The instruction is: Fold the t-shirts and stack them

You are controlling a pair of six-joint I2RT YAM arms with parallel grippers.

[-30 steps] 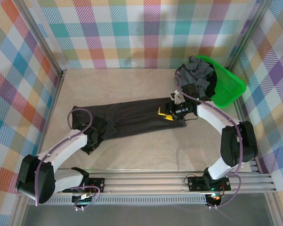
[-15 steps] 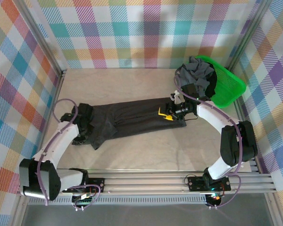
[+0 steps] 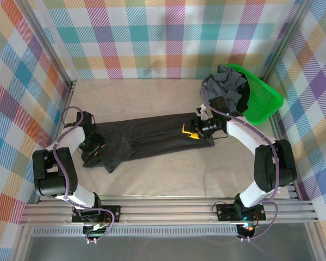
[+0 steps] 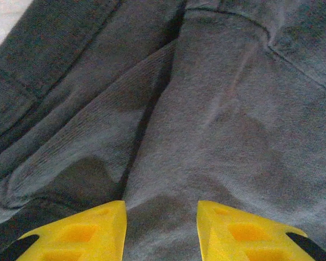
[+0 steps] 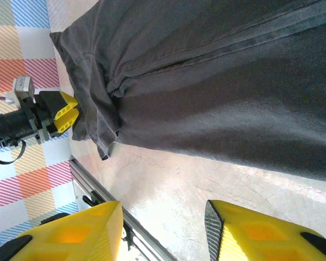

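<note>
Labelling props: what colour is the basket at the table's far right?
Bright green; the basket shows best in the top external view.

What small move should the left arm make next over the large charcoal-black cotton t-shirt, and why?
Probably lower the left gripper and close on the rumpled left end of the charcoal-black t-shirt: the gripper's yellow fingers stand open over the folds, holding nothing.

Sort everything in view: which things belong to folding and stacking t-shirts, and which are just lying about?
Belong: large charcoal-black cotton t-shirt, laid flat; crumpled grey cotton t-shirts, heaped.
Lying about: bright green plastic basket; pale tabletop.
</note>
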